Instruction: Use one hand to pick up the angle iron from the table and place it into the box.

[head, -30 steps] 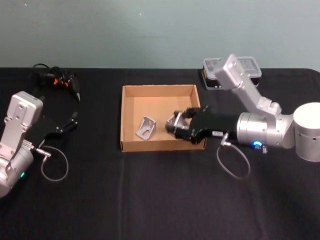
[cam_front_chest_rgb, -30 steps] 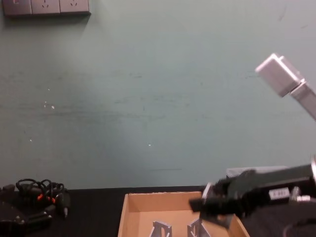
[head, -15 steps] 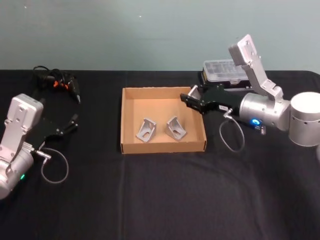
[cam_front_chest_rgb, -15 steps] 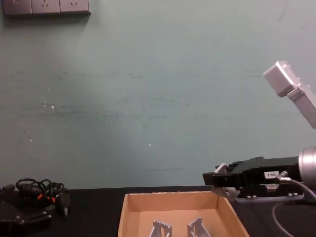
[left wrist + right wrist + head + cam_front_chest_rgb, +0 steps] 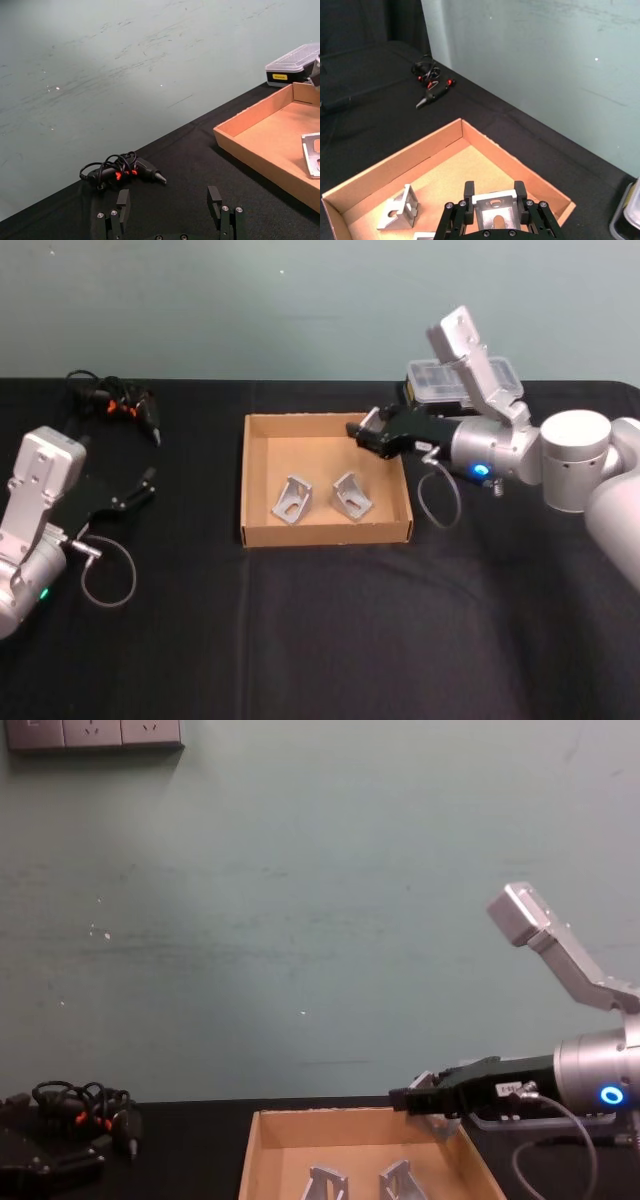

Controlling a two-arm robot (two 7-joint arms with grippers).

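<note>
My right gripper [image 5: 362, 432] hovers over the far right corner of the tan box [image 5: 325, 533], above its wall. In the right wrist view the right gripper [image 5: 494, 189] is shut on a silver slotted angle iron [image 5: 494, 210]. Two more angle irons [image 5: 291, 499] [image 5: 352, 493] lie side by side on the box floor. The chest view has the right gripper [image 5: 402, 1098] just above the box rim [image 5: 350, 1122]. My left gripper [image 5: 140, 490] rests low at the left of the black table [image 5: 320, 640], and in its wrist view the left gripper [image 5: 168, 200] is open and holds nothing.
A small black case with a clear lid [image 5: 470, 375] stands behind the right arm. A black cable bundle with orange bits [image 5: 115, 400] lies at the table's far left. The table's front half is bare black cloth.
The right gripper has come down from higher over the box's near right part and drawn back to the far right corner, still holding its angle iron. The left arm has stayed put.
</note>
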